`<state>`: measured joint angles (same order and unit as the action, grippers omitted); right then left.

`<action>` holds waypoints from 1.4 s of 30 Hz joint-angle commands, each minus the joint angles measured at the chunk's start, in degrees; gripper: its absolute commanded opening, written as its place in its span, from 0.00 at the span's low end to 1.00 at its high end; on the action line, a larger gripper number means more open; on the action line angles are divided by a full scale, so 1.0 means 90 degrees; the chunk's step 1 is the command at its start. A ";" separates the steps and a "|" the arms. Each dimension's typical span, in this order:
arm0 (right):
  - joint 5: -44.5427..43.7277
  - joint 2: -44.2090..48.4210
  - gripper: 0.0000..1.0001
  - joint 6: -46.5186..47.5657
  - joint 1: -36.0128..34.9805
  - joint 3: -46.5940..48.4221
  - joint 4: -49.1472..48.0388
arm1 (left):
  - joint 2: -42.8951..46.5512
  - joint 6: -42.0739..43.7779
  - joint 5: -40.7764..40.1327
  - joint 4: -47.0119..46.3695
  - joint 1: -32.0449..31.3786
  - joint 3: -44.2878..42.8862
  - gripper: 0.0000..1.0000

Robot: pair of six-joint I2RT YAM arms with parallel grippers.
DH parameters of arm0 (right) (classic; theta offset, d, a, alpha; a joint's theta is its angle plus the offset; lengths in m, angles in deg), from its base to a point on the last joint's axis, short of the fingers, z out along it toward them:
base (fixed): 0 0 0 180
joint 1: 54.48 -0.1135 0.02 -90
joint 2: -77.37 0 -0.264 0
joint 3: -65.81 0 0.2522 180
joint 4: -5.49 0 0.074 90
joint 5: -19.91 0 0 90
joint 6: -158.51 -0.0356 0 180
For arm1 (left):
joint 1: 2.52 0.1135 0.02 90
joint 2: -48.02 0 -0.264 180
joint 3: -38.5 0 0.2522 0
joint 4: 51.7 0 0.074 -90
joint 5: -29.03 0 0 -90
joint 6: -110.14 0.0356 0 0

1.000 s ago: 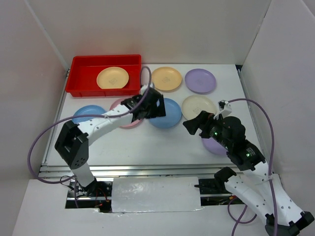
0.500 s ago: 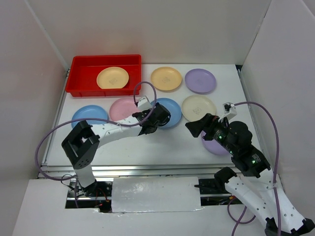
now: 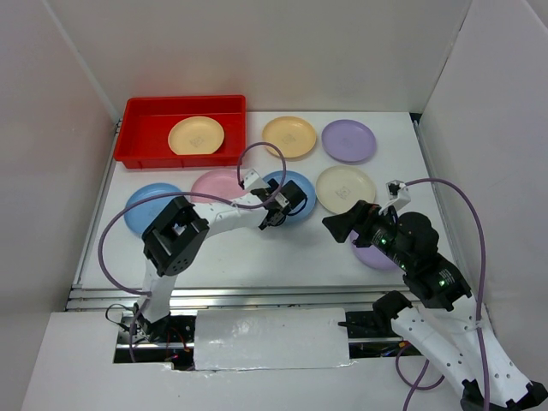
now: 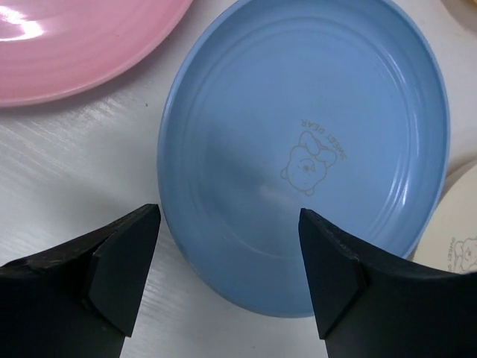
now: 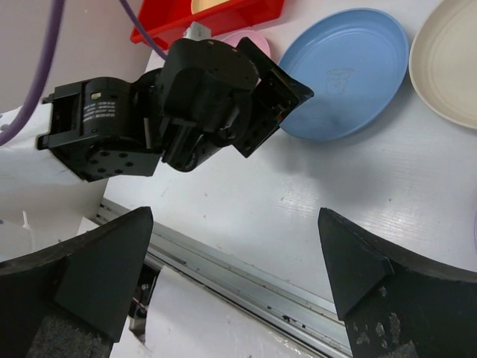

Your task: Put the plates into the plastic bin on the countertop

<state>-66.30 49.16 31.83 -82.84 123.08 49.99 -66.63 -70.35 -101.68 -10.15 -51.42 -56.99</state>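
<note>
Left gripper (image 4: pixel 227 280): jaws spread, nothing held; low over the middle blue plate (image 4: pixel 298 149), one finger outside its rim, one above its hollow, apparently lined up to pinch the edge.
Middle blue plate: flat on the white countertop (image 3: pixel 282 257), just beside the pink plate (image 4: pixel 67 37) and the cream plate (image 4: pixel 458 224).
Red plastic bin (image 3: pixel 137 156): far left corner; one yellow plate (image 3: pixel 196 135) lying inside, room beside it.
Right gripper (image 5: pixel 235 298): fingers wide apart, empty, hovering off to the right, likely to leave the left arm room.
Likely reason for edge grasp: shallow plate, too flat to pick up otherwise.
</note>
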 commanded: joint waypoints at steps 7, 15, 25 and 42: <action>0.0077 -0.0020 1.00 0.0121 -0.0023 0.0185 0.0002 | -0.0240 -0.0511 -0.0028 0.0116 0.0121 0.0330 0.68; 0.0048 -0.0001 1.00 0.0111 -0.0052 0.0302 0.0080 | -0.0279 -0.0491 0.0100 0.0270 0.0151 0.0341 0.18; 0.0135 -0.0089 1.00 0.0033 -0.0101 0.0332 -0.0046 | 0.1303 -0.1614 -0.0729 0.2580 -0.0435 0.0550 0.00; 0.0262 -0.0489 1.00 0.0140 -0.0150 0.0088 -0.0369 | 0.0632 0.3511 0.2139 0.0347 0.4221 -0.2912 0.00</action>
<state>-64.81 45.60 32.04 -83.69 123.80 49.45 -54.41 -48.13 -91.28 -4.07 -16.26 -71.95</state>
